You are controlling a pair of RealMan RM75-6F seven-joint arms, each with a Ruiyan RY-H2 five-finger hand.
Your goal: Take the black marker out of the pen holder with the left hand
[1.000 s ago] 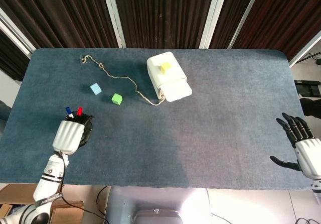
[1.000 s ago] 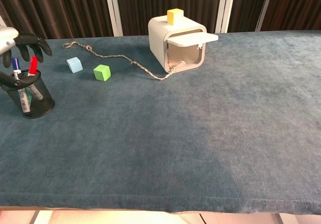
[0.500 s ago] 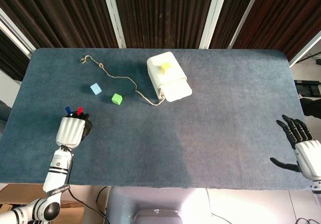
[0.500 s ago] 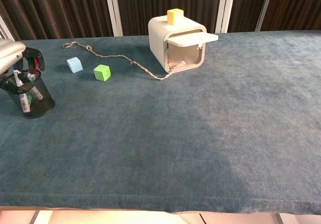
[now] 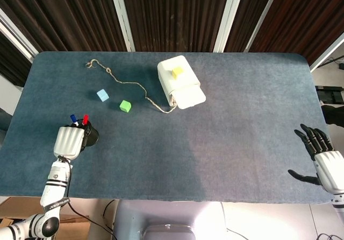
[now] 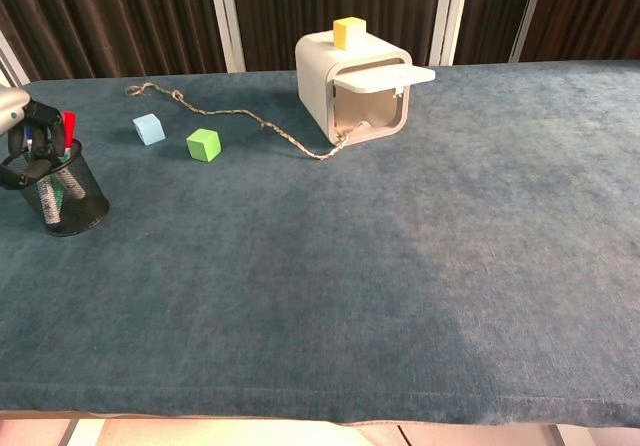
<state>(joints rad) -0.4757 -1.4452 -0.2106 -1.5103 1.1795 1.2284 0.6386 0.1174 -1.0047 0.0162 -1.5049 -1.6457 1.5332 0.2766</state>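
Note:
The black mesh pen holder (image 5: 90, 136) (image 6: 72, 202) stands near the table's front left. A red-capped marker (image 5: 85, 120) (image 6: 68, 126) and a blue-capped marker (image 5: 73, 118) stick up out of it. No black marker shows plainly; my hand hides that side. My left hand (image 5: 68, 141) (image 6: 18, 126) sits over the holder's left rim, its dark fingers (image 6: 30, 144) curled in among the markers. Whether they grip one cannot be told. My right hand (image 5: 322, 156) hangs open off the table's front right corner, holding nothing.
A white box (image 5: 180, 82) (image 6: 350, 86) with a yellow cube (image 5: 178, 72) on top sits at the back middle. A rope (image 5: 126, 81) trails left from it. A light blue cube (image 5: 102, 94) and a green cube (image 5: 125, 106) lie behind the holder.
My left hand came down from above the holder and slid left, and its spread fingers curled in among the markers. The right hand barely moved.

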